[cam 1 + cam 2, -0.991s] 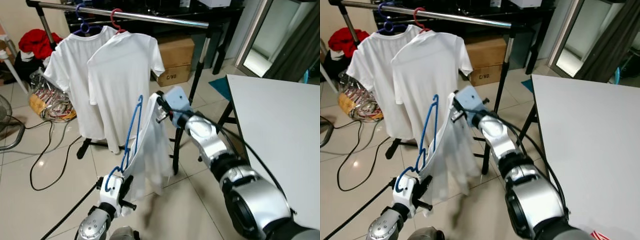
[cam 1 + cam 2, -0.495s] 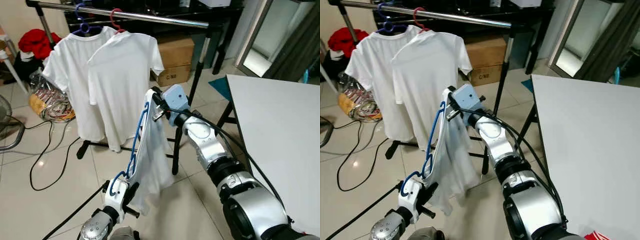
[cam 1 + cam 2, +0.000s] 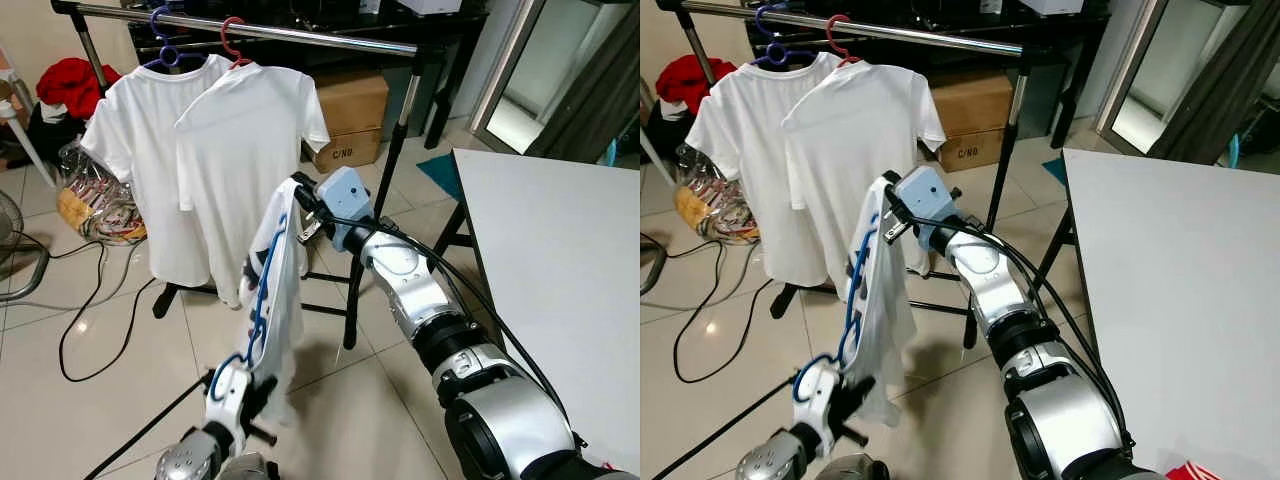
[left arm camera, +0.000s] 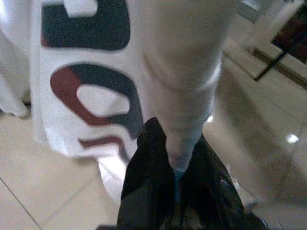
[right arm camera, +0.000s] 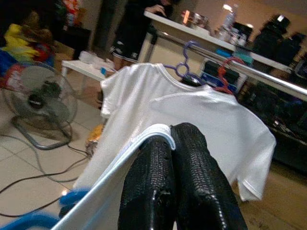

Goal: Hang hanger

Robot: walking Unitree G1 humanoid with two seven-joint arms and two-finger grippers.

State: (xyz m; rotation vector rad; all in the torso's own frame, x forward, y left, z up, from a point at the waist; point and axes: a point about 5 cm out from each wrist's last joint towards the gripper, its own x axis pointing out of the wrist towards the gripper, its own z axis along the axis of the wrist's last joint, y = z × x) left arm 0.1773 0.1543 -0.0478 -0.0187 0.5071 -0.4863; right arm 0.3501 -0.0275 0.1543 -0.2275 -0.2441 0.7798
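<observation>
We see a glossy tiled floor [image 3: 100, 330], white desk [image 3: 560, 240], cardboard box [image 3: 350, 105], and fan [image 5: 45, 103].

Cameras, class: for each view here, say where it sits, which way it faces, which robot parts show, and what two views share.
Head views: look forward and down at the clothes rail; both silver arms show.
Left wrist view: looks along the left gripper, clamped on the shirt.
Right wrist view: looks along the right gripper, pinching the shirt edge, toward the rail.
Shared: head and right wrist views both show two hung white T-shirts.

Head stereo pair looking down at clothes rack [image 3: 300, 35], wrist cameras close along each claw
</observation>
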